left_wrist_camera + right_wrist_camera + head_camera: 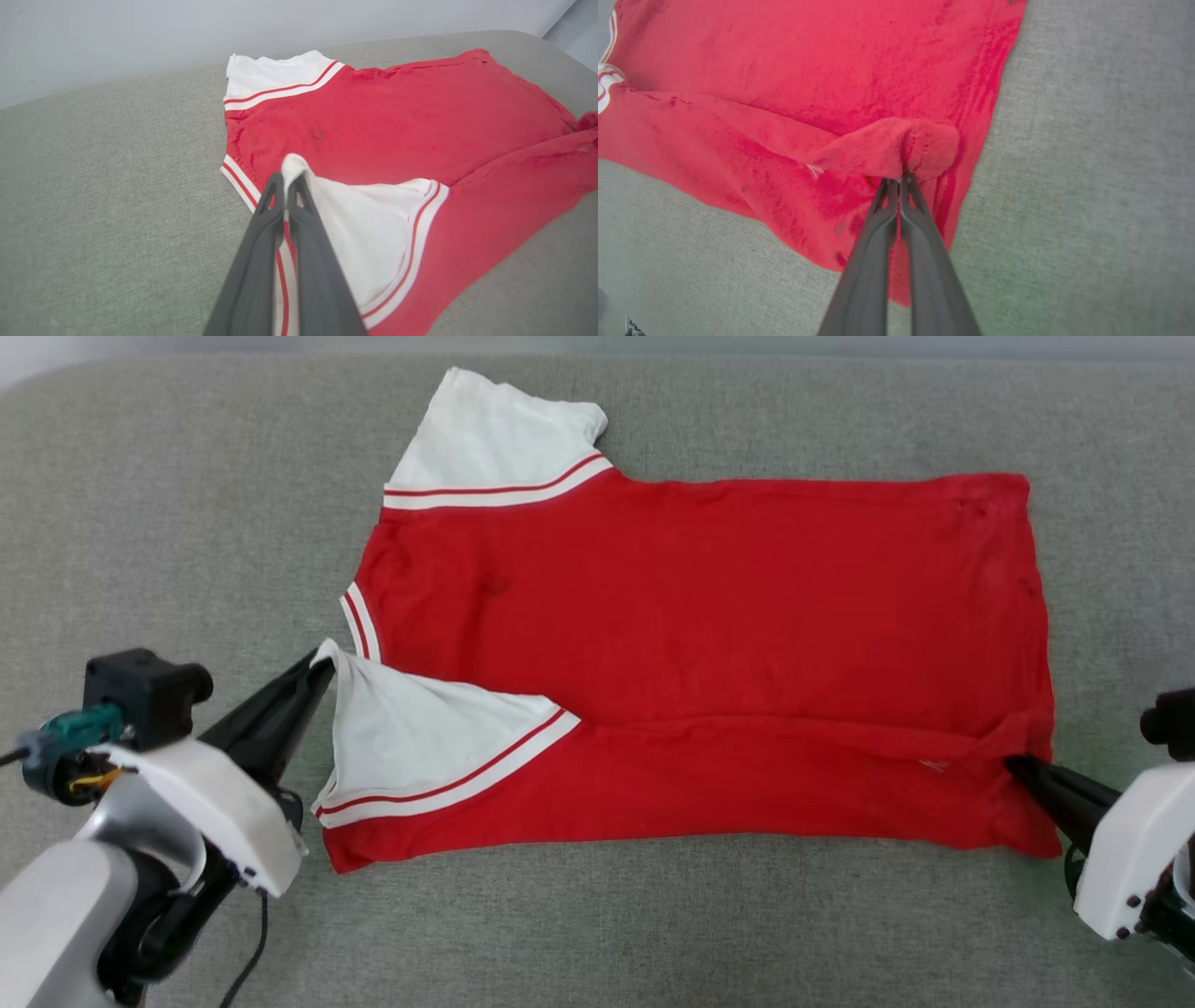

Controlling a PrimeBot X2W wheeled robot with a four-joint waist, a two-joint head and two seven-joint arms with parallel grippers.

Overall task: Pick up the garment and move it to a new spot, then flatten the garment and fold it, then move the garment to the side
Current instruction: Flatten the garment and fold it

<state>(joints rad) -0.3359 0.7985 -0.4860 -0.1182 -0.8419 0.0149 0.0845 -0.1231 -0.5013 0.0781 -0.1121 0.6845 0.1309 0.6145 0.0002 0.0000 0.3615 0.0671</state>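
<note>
The left gripper [320, 670] is closed tight on a white sleeve tip of the garment [709, 616], and the right gripper [1016, 765] is clamped on its bunched hem corner. It lies spread across the grey cushion [168, 504], its near edge folded over.

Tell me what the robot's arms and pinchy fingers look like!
The left gripper and the right gripper each have two long dark grey fingers that taper to thin tips. Behind them sit white shells topped by black blocks. The left arm also has a silvery grey forearm, a teal plug and a thin black cable.
</note>
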